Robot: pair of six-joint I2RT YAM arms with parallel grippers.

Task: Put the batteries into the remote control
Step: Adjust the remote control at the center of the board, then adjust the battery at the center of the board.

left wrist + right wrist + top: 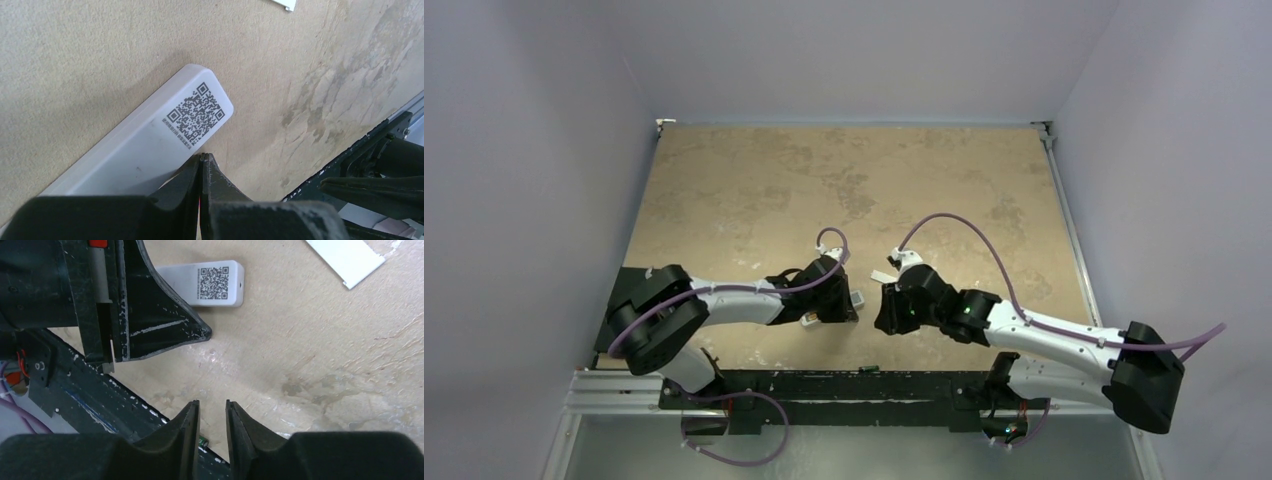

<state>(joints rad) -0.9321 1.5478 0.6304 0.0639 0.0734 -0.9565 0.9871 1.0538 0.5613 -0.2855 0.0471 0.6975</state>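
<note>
The remote control (150, 145) lies back up on the table, a QR code near its rounded end; it also shows in the right wrist view (215, 282) and the top view (857, 298). My left gripper (204, 157) is shut, its tips at the remote's near edge, with nothing seen between them. One battery (202, 441), with a green part, lies at the table's front edge by the dark rail; it shows in the top view (869, 369). My right gripper (212, 407) is slightly open and empty, above that battery. Another battery, orange, is in the remote.
A flat white cover piece (347, 257) lies on the table beyond the grippers, also in the top view (882, 276). The dark metal rail (75, 390) runs along the table's front edge. The left gripper's fingers (160, 325) stand close before my right gripper.
</note>
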